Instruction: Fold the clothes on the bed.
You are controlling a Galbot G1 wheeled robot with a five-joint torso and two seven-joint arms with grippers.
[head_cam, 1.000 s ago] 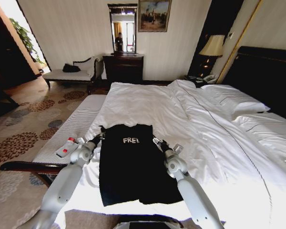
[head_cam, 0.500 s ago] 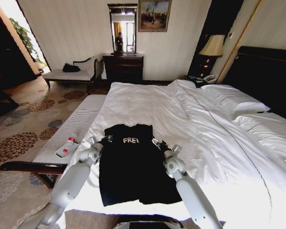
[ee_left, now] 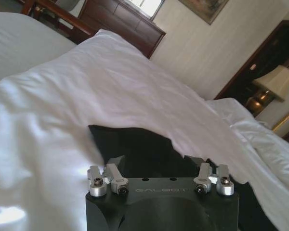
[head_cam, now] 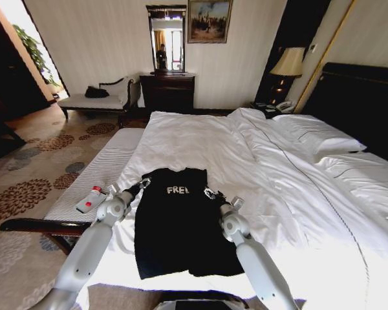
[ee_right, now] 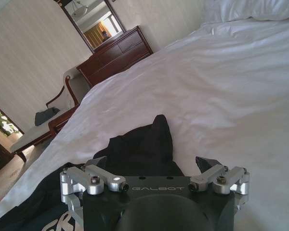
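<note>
The soft black short-sleeved T-shirt (head_cam: pixel 181 219) with white "FREE." lettering lies flat on the near part of the very large white-sheeted bed (head_cam: pixel 258 161), hem toward the robot and collar away. At its shoulders sit both tools. The left tool (head_cam: pixel 142 185) rests at the shirt's left shoulder edge; in the left wrist view its fingers stand spread wide with black cloth between them. The right tool (head_cam: pixel 210 192) sits at the right shoulder, also spread wide, a peak of black fabric rising between its fingers (ee_right: pixel 111 182) (whether it grips the cloth I cannot tell). Left of the shirt, a small white-and-red bottle (head_cam: pixel 90 199) lies on the pale striped bench (head_cam: pixel 103 171) beside the bed. Farther off stand white pillows (head_cam: pixel 317 135) against the tall dark headboard (head_cam: pixel 362 97).
</note>
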